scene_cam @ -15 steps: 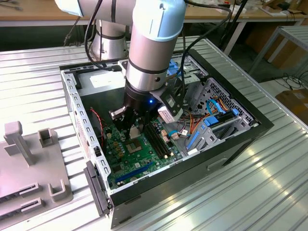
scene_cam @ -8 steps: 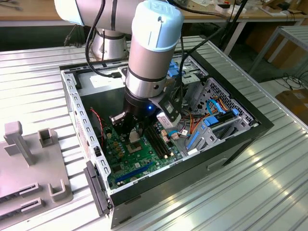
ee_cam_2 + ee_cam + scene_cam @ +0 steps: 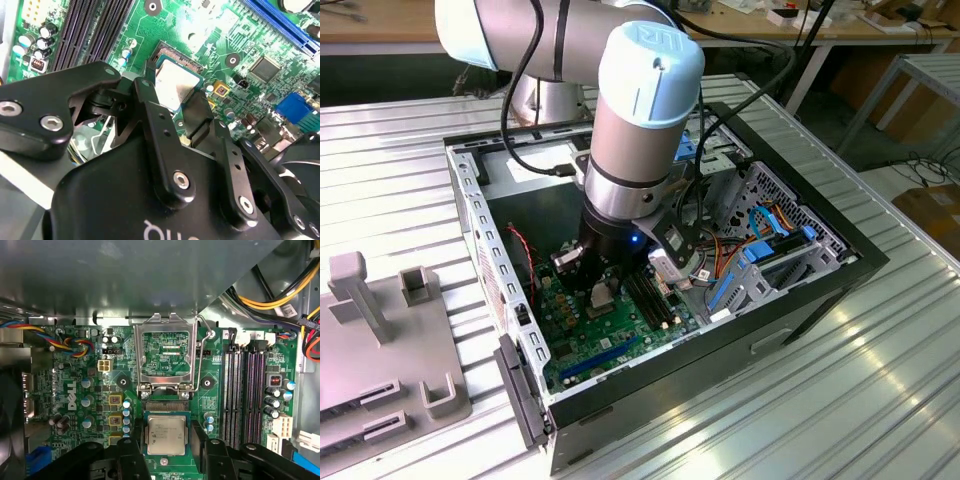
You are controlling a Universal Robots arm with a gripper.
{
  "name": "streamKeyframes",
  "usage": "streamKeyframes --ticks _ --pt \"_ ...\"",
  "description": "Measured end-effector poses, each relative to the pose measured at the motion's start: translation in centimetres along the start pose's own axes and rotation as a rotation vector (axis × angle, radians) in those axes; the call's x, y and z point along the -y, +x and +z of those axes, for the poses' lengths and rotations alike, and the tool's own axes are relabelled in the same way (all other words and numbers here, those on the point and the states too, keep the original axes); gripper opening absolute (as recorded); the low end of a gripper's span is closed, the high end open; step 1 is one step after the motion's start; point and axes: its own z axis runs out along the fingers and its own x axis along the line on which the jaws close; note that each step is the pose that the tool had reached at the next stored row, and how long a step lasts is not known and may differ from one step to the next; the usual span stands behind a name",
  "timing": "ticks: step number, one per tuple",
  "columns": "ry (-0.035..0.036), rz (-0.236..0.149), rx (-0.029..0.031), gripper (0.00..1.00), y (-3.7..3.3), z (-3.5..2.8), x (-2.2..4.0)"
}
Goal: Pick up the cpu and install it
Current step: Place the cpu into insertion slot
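Observation:
The cpu (image 3: 166, 435), a silvery square chip with a green rim, sits between my two black fingers (image 3: 199, 442) in both wrist views. My gripper (image 3: 166, 442) is shut on the cpu (image 3: 172, 85), one finger against each side. It hangs just over the black socket (image 3: 165, 406) on the green motherboard (image 3: 90, 405); a strip of socket contacts shows past the chip's edge. The socket's metal load plate (image 3: 165, 352) stands flipped open behind it. In the exterior view my gripper (image 3: 600, 292) reaches down into the open computer case (image 3: 800, 300).
Black memory slots (image 3: 245, 395) run beside the socket, with capacitors (image 3: 125, 412) on its other side. Coloured cables (image 3: 280, 295) and a drive cage (image 3: 770, 230) fill one end of the case. A grey fixture (image 3: 380, 340) stands at the exterior view's left.

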Motion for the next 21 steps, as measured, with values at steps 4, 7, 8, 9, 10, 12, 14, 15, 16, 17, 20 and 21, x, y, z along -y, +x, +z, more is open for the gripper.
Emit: streamKeyframes --ticks 4,7,8,9,10,12,14,15,16,17,20,21 --pt "-0.0055 0.0 0.0001 0.47 0.0 0.01 0.15" --pt "-0.0164 0.0 0.0004 0.47 0.03 0.07 0.38" --pt "-0.0216 0.0 0.0008 0.47 0.04 0.16 0.48" --pt "-0.0214 0.0 0.0008 0.47 0.03 0.25 0.48" --pt "-0.0215 0.0 0.0009 0.47 0.03 0.34 0.48" --pt "-0.0275 0.0 0.0009 0.47 0.05 0.44 0.49" --pt "-0.036 0.0 0.0012 0.47 0.1 0.53 0.49" --pt "-0.0404 -0.001 0.0013 0.47 0.12 0.58 0.5" --pt "-0.0435 -0.001 0.0015 0.47 0.13 0.62 0.51" --pt "-0.0455 -0.001 0.0015 0.47 0.13 0.64 0.57" --pt "-0.0461 -0.001 0.0016 0.47 0.15 0.67 0.7" --pt "-0.046 -0.001 0.0015 0.47 0.15 0.71 0.71"
